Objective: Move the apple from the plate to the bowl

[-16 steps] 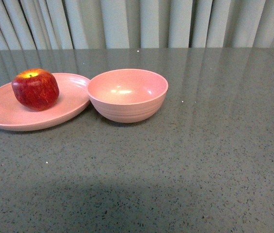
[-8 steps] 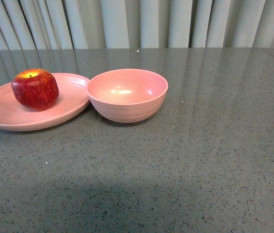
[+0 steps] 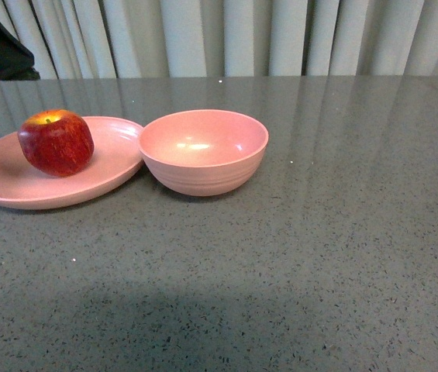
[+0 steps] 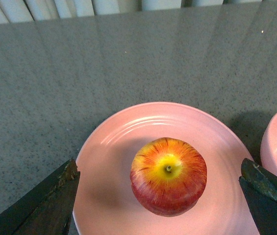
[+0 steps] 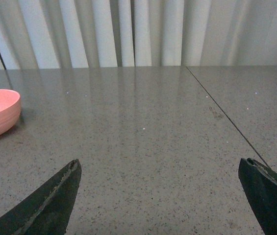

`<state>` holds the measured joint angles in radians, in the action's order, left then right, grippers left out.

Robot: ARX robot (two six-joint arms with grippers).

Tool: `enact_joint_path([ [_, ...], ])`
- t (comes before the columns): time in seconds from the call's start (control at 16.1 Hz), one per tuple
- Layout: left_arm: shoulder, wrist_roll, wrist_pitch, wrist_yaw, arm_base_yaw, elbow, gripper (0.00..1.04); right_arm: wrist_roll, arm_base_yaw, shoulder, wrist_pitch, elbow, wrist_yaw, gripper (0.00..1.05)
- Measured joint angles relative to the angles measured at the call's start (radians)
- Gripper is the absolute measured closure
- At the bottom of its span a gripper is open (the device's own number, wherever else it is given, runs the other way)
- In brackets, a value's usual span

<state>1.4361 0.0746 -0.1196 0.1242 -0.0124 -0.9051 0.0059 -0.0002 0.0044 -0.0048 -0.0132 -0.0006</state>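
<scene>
Apple (image 3: 56, 142), front view, sits on the plate (image 3: 17, 190), left of the bowl (image 3: 203, 151). Left wrist: left tool (image 4: 159, 169) gapes wide, empty, approaching the apple for a grasp. Right wrist: right tool (image 5: 160, 169) spread, empty, parked aside over the table (image 5: 153, 122).

Likely a lab-style test setup: speckled grey countertop (image 3: 319, 256) backed by pale pleated curtains (image 3: 242, 35).
</scene>
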Motion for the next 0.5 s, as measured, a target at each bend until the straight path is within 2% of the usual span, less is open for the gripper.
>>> enact_joint_path([
  [0.06,0.093,0.000,0.034,0.008,-0.013,-0.066,0.07,0.000,0.000,0.000,0.000,0.000,0.000,0.07],
  [0.5,0.195,-0.010,0.068,0.019,-0.016,-0.129,0.07,0.000,0.000,0.000,0.000,0.000,0.000,0.07],
])
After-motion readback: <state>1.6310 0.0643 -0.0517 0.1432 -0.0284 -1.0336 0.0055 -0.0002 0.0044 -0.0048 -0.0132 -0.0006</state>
